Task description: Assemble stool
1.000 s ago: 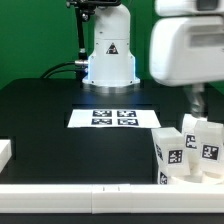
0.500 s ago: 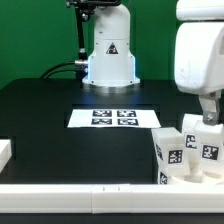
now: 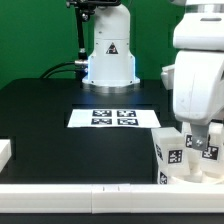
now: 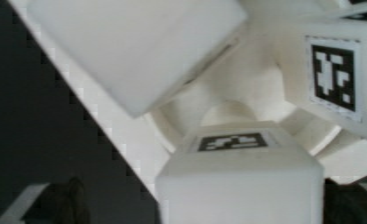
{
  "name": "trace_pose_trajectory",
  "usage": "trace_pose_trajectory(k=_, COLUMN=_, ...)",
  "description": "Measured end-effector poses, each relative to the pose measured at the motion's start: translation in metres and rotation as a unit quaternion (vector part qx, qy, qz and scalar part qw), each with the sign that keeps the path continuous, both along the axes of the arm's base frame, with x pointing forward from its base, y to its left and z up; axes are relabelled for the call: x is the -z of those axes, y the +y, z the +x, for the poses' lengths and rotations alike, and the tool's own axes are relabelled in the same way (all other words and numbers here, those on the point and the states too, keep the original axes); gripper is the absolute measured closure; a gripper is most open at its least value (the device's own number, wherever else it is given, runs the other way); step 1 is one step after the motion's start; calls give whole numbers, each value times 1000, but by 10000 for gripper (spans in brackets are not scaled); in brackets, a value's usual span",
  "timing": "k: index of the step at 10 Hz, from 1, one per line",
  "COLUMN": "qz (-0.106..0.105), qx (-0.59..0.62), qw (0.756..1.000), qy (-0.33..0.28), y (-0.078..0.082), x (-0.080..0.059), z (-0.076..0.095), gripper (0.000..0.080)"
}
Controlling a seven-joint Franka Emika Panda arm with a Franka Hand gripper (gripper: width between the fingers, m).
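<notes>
Judging from how the parts lie, the assembly is well along: the legs look already fitted into the seat. At the exterior view's left edge of the black desk (image 3: 40,115) only the end of a white block (image 3: 4,152) shows, apart from everything else. Further along, near the middle of the desk, lies the marker board (image 3: 114,118), flat and bare of parts. Toward the desk's front corner on the exterior view's right, the stool legs (image 3: 172,152) stand clustered upright, touching or just beside one another, tags facing outward. The arm hangs directly over that cluster, and its fingers (image 3: 203,139) reach down among the tops of the legs, spread wide and gripping nothing. The wrist view looks down on one tagged leg top (image 4: 235,141) between neighbouring white parts. I take the round white part under the legs for the seat disc. Left to do, by my reckoning: seize a leg, then whatever fitting remains.
</notes>
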State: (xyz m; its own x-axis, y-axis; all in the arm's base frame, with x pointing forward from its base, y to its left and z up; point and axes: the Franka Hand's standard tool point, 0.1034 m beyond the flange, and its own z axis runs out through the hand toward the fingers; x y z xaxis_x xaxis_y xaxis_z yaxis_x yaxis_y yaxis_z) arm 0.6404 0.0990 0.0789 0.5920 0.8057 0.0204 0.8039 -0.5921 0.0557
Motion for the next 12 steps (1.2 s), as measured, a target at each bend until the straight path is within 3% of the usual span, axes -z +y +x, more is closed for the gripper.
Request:
trace_pose_trajectory(k=3, qz=2, qx=46, qw=999, qy=6, y=3, x=4, z=-3, gripper=154)
trace_pose_trajectory(k=5, qz=7, qx=126, qw=992, qy=6, y=3, x=5, z=-3, gripper=468)
trace_pose_trajectory(k=8, qz=13, qx=238, qw=971, qy=4, y=3, x=6, z=-4, gripper=465)
trace_pose_trajectory(k=10, qz=33, qx=419, qw=907, qy=1, y=1, x=7, z=-2, gripper=465)
trace_pose_trajectory(k=12, qz=52, qx=596, qw=801, qy=-6, y=10, x=9, z=1, gripper=465)
